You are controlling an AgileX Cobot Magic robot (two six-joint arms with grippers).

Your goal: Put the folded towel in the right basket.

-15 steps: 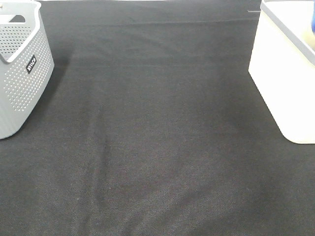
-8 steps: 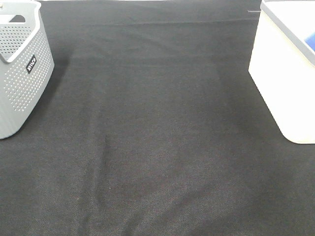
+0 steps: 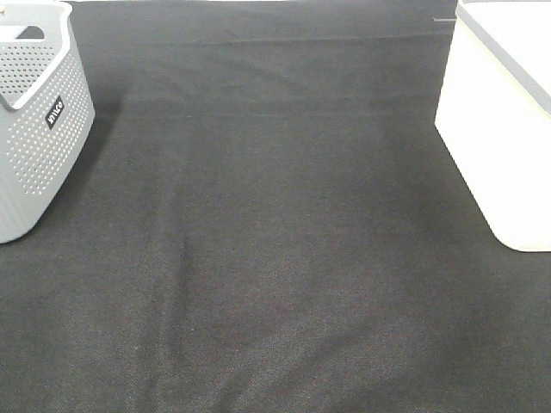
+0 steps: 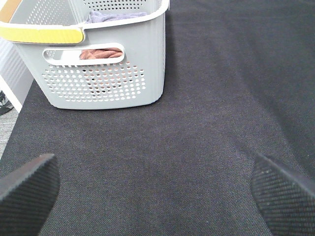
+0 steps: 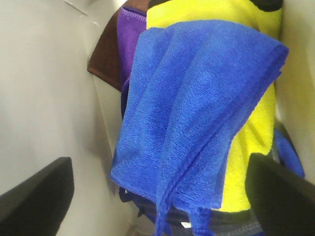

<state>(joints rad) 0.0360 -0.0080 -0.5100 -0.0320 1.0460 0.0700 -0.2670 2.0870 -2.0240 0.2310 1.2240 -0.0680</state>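
The folded blue towel (image 5: 197,98) lies inside the white right basket (image 3: 491,146) on top of a yellow towel (image 5: 251,162), with purple (image 5: 130,39) and brown (image 5: 106,56) towels beside it. The basket's white wall (image 5: 39,98) shows in the right wrist view. My right gripper (image 5: 157,196) is open above the blue towel, its fingers (image 5: 34,196) wide apart and not touching it. My left gripper (image 4: 157,191) is open and empty above the black cloth, in front of the grey basket (image 4: 103,78). Neither gripper shows in the exterior high view.
The grey perforated basket (image 3: 43,129) stands at the left edge of the table and holds reddish (image 4: 101,53) and grey-purple (image 4: 115,15) towels. A black cloth (image 3: 275,241) covers the table between the two baskets.
The bit of blue towel seen over the right basket's rim one second ago sank lower and is now out of the exterior high view. Nothing else moved.
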